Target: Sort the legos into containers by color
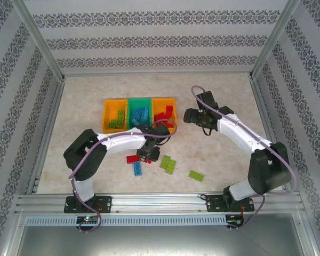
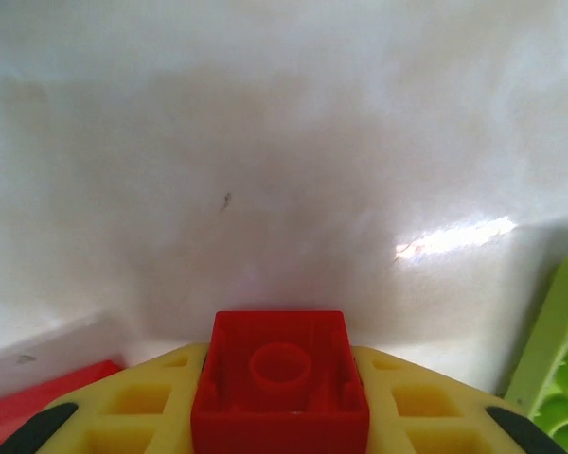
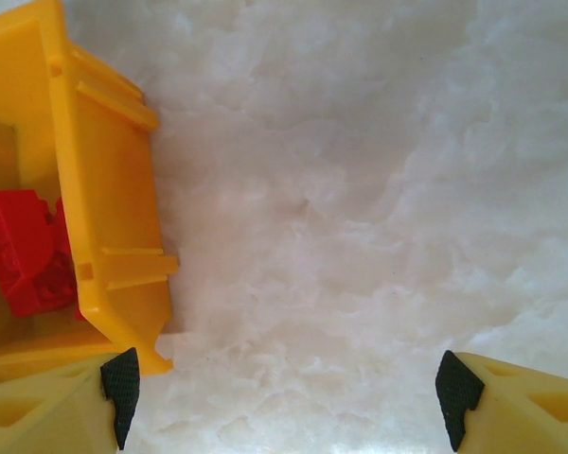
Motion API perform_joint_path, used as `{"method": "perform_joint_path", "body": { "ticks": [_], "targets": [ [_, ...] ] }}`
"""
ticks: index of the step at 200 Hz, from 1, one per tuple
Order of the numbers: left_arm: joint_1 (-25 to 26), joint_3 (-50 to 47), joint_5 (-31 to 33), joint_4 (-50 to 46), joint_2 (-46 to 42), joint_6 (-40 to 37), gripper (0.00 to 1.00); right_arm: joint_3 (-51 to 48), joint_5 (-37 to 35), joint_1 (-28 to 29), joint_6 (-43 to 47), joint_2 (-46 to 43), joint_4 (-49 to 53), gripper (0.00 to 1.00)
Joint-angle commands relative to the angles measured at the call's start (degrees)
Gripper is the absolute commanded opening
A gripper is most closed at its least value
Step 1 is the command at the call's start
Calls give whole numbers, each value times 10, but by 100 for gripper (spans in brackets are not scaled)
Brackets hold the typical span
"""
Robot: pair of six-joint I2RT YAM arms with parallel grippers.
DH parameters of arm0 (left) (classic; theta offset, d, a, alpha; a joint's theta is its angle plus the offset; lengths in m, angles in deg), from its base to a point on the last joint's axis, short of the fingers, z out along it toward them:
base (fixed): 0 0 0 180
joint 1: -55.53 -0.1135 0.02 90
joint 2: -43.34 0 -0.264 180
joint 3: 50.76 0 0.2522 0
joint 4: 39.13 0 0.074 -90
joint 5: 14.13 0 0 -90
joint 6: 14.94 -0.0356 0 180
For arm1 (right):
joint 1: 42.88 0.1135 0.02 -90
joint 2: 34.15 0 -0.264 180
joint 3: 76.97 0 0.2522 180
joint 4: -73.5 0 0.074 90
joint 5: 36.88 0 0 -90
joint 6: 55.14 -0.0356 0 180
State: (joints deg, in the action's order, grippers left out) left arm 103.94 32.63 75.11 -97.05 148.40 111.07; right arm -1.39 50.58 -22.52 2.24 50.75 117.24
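Left arm is folded low, forearm running out toward 3 o'clock. The left gripper (image 1: 149, 152) is down near the table, just at 6 o'clock of the green bin (image 1: 140, 100). Its yellow fingers (image 2: 142, 411) are pinched in on a red brick (image 2: 280, 378), snug on both sides.

Right arm arcs up toward 11 o'clock. The right gripper (image 3: 289, 392) hangs spread wide with nothing in it, right at 3 o'clock of the right orange bin (image 3: 123, 189), which has red bricks (image 3: 24, 251) inside.

Loose legos (image 1: 168, 164) in red, blue and lime lie from 4 to 8 o'clock around the left gripper.

The table (image 1: 224, 90) is pale marbled stuff, the walls are striped patterned wallpaper (image 1: 149, 42), and there are aluminium rails (image 1: 160, 201) along the near edge.
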Motion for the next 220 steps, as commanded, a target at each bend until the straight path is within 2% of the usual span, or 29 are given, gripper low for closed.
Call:
{"method": "perform_joint_path", "body": {
  "ticks": [1,18,47,82,118,152,185,220],
  "targets": [
    [-1,67,56,-49,-19,-29,21,-26,-10,-3,-6,-25,8,84],
    [-19,121,71,-62,-22,-54,21,-56,-8,4,-10,-42,4,83],
    [-71,214,59,-61,-4,-91,22,-110,-8,16,-20,-86,-3,83],
    [-134,323,-6,-55,68,-113,22,-179,-14,46,-5,-149,-9,83],
    [-164,426,-63,-57,151,-115,22,-231,20,79,13,-197,30,85],
    [-180,505,-93,-69,214,-105,24,-257,27,128,-54,-220,88,85],
    [-181,530,-111,-72,238,-101,36,-277,-4,181,-162,-224,159,83],
    [-182,509,-107,-66,219,-103,59,-287,-18,217,-290,-248,215,85]
  ]
}}
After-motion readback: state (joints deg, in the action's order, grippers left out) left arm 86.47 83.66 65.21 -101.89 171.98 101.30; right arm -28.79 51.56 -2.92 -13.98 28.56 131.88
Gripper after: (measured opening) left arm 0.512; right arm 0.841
